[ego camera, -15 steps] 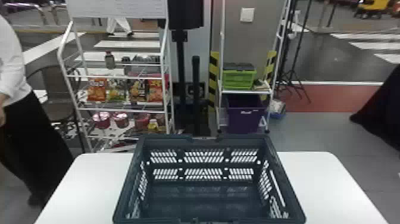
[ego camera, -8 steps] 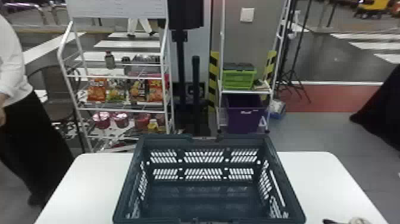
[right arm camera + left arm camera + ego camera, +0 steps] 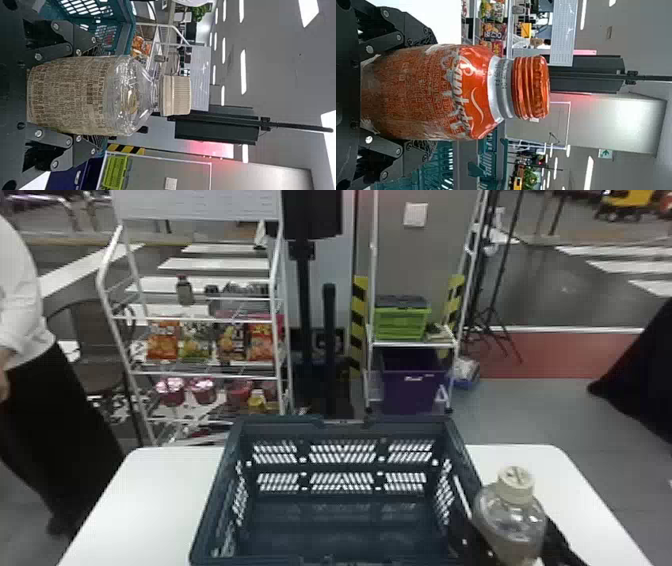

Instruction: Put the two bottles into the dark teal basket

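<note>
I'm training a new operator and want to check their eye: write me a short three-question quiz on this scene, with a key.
1. True or false: the left gripper holds the orange-capped bottle.
2. In the head view, the cream-capped bottle is on which side of the dark teal basket: (a) left, (b) right, (c) far?
3. Fill in: the basket stands on a white ____.
Key: 1 true; 2 b; 3 table.
</note>
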`<control>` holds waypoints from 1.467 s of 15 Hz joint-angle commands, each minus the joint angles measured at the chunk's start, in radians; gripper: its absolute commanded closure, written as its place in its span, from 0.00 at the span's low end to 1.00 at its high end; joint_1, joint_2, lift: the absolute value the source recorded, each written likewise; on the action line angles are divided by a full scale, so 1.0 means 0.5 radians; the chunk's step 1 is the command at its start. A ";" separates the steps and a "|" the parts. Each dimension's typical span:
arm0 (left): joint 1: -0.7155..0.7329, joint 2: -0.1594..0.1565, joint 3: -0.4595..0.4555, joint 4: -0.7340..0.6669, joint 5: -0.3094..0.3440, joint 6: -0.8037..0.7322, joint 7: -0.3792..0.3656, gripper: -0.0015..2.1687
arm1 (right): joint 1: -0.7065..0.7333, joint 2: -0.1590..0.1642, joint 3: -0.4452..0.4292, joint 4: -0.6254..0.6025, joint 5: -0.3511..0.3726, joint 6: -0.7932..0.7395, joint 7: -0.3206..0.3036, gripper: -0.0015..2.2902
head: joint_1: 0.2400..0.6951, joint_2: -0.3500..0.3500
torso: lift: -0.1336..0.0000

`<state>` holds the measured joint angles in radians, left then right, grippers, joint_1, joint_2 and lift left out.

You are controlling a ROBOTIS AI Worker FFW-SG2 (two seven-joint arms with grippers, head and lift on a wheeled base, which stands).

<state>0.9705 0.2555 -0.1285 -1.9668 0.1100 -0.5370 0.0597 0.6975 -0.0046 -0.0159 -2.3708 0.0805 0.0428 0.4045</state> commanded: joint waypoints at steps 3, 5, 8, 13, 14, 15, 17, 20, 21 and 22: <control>0.007 0.038 -0.013 -0.009 -0.002 0.023 0.012 0.98 | -0.441 0.011 0.066 0.186 0.097 0.361 -0.067 0.78 | 0.57 0.50 | 1.00; 0.023 0.038 -0.013 -0.009 -0.011 0.030 0.009 0.98 | -0.637 0.011 0.078 0.293 0.097 0.557 -0.122 0.78 | 0.57 0.50 | 1.00; 0.032 0.044 -0.013 -0.003 -0.011 0.048 0.012 0.98 | -0.935 0.011 0.234 0.499 0.057 0.870 -0.324 0.78 | 0.57 0.50 | 1.00; 0.010 0.057 -0.013 0.019 0.013 0.060 0.012 0.98 | -1.475 0.011 0.768 0.808 -0.508 1.300 -1.045 0.78 | 0.57 0.50 | 1.00; -0.002 0.057 -0.013 0.019 0.016 0.060 0.012 0.98 | -1.530 0.011 0.765 0.836 -0.486 1.490 -1.045 0.78 | 0.57 0.50 | 1.00; -0.008 0.057 -0.013 0.022 0.022 0.066 0.016 0.98 | -1.573 0.011 0.765 0.854 -0.480 1.607 -1.045 0.78 | 0.57 0.50 | 1.00; -0.030 0.063 -0.013 0.025 0.041 0.109 0.012 0.98 | -1.653 0.011 0.777 0.894 -0.483 1.809 -1.064 0.78 | 0.57 0.50 | 1.00; -0.051 0.075 -0.013 0.037 0.059 0.109 0.016 0.98 | -1.785 0.011 0.787 0.953 -0.498 2.232 -1.073 0.78 | 0.57 0.50 | 1.00; -0.057 0.078 -0.013 0.040 0.062 0.115 0.016 0.98 | -1.812 0.011 0.790 0.968 -0.498 2.312 -1.073 0.77 | 0.57 0.50 | 1.00; -0.060 0.081 -0.013 0.040 0.068 0.115 0.016 0.98 | -1.843 0.011 0.790 0.996 -0.498 2.429 -1.073 0.77 | 0.57 0.50 | 1.00</control>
<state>0.9437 0.2933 -0.1350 -1.9476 0.1405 -0.4806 0.0674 -0.2012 -0.0046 0.3776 -1.8898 -0.1685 1.1788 -0.1320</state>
